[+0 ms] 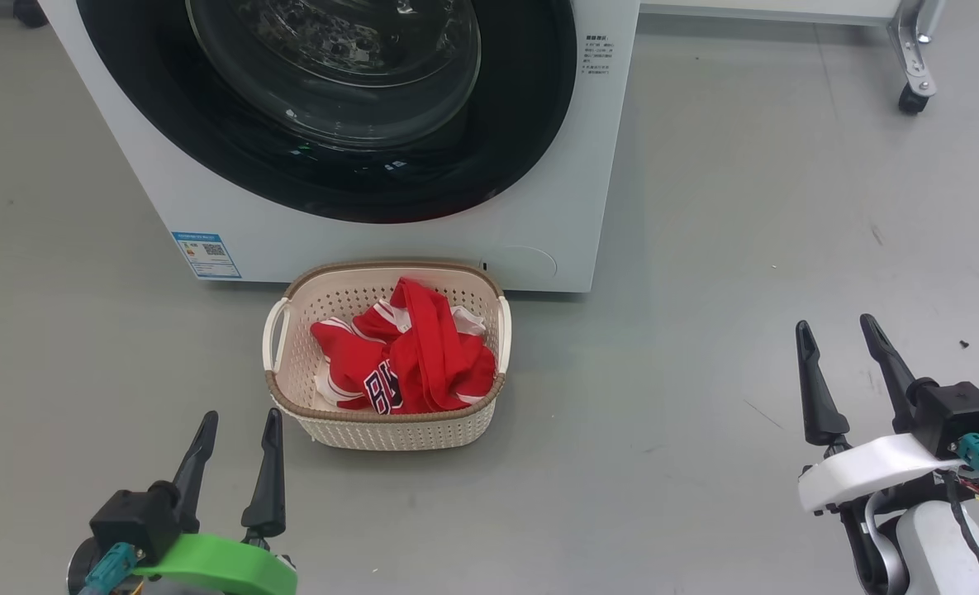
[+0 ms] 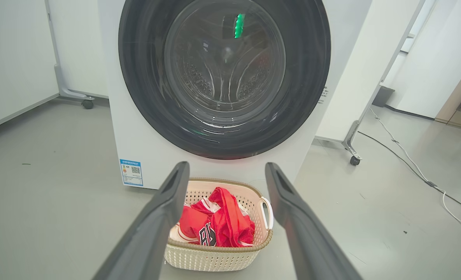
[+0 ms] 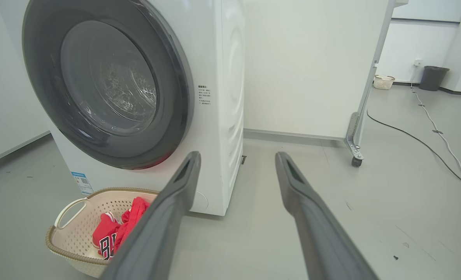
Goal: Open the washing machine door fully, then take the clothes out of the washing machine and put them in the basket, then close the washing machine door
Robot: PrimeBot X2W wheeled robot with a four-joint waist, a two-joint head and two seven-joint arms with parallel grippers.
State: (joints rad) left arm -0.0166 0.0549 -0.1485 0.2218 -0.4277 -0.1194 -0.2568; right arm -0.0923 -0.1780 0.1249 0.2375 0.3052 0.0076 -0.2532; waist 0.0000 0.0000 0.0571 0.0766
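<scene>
The washing machine [image 1: 539, 207] stands on the grey floor [image 1: 704, 372], and everything else is placed from it. Its washing machine door [image 1: 208, 124] lies flat against the front, with the glossy black rim around the clear glass bowl. It looks shut, though none of the views shows whether it is latched. Through the glass in the left wrist view, the perforated steel drum [image 2: 222, 77] can be seen with no red fabric in it. A small blue label [image 1: 206, 254] sits at the lower left corner of the machine's front.

The basket [image 1: 390, 417] stands on the floor just in front of the machine, below the door. The clothes [image 1: 423, 355] lie bunched inside it: red jerseys with white trim and some dark lettering facing up.

The left gripper [image 1: 241, 417] hangs in front of the machine, nearer the robot than the basket and just off the basket's left corner. Its fingers [image 2: 168, 210] are spread wide and hold nothing. The right gripper [image 1: 836, 324] is well off to the machine's right, over bare floor. Its fingers [image 3: 183, 182] are also spread apart and empty.

Behind the machine to the right, a caster wheel [image 1: 912, 101] carries a white panel frame. A dark cable [image 3: 409, 136] runs across the floor beyond it.
</scene>
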